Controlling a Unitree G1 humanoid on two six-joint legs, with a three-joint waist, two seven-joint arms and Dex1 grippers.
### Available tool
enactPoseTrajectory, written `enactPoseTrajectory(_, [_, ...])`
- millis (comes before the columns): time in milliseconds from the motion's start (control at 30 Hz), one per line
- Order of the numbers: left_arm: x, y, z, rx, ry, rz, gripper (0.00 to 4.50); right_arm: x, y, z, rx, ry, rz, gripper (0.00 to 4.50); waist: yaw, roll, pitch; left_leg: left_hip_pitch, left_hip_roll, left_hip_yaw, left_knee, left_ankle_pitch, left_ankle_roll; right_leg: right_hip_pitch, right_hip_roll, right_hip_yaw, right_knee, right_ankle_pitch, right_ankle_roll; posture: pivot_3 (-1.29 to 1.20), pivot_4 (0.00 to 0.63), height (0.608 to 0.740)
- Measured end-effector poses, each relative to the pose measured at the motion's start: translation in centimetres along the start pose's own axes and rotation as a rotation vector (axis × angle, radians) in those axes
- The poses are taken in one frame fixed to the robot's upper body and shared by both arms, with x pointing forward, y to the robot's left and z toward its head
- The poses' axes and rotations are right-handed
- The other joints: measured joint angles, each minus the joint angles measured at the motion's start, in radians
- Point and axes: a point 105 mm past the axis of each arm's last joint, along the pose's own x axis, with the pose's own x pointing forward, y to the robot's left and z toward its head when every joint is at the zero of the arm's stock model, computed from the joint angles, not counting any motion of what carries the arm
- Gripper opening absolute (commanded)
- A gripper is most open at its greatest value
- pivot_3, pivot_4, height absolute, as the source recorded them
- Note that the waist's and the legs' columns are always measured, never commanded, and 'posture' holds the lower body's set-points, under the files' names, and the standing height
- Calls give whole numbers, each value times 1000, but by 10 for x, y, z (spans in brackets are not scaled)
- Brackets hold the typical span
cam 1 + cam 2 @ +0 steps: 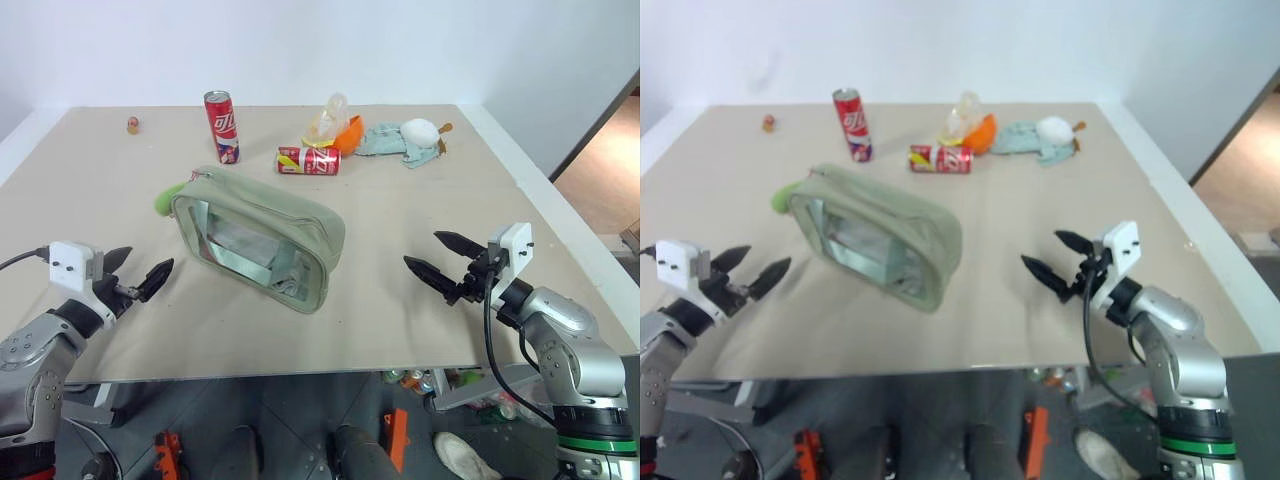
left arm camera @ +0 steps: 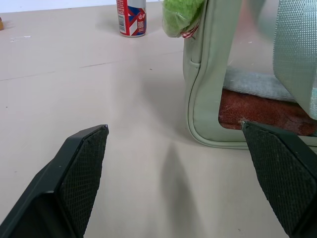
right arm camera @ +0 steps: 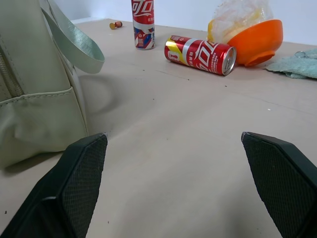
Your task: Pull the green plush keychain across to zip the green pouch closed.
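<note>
White stylised script on the upright red can (image 3: 142,20) at the far side of the counter (image 1: 400,230), not clearly legible, similar white script on the red can lying on its side (image 3: 199,53), no other readable text or numbers

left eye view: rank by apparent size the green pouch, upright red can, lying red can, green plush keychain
1. Boxy sage-green fabric pouch, by far the largest.
2-3. Upright red soda can and lying red soda can: alike, unranked.
4. Lime-green fuzzy plush keychain, partly hidden behind the pouch.
</note>
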Motion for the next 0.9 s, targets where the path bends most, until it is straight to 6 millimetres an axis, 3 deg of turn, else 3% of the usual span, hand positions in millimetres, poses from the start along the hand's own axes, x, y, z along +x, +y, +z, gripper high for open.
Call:
enactPoseTrajectory(500, [1,-16,16,-35,-57,-98,4458,10,4,5,-8,-5,52,4482,0,0,0,0,0,1,0,0,0,0,0,0,0,2,4,0,150,740])
enactPoseTrajectory(600, [-13,-40,25,-7,-8,-276,4458,13,6,16,-13,-8,96,4482,-3,-1,1,0,2,2,-1,-1,-1,-1,0,0,0,1,1,0,150,740])
enactPoseTrajectory(767, [-40,-106,62,10,16,-677,4458,48,43,76,-43,-115,330,4482,-6,1,3,3,4,3,-1,-1,-1,0,1,0,0,1,-5,0,150,740])
enactPoseTrajectory(833, [-44,-119,62,-7,34,-751,4458,55,53,81,-40,-121,386,4482,-4,0,3,4,4,3,-1,-1,-1,0,2,0,0,0,-5,0,150,740])
enactPoseTrajectory(900, [-43,-128,60,-34,54,-806,4458,67,61,72,-8,-88,449,4482,-1,1,3,3,4,2,-1,-1,-1,0,2,0,0,0,-5,0,150,740])
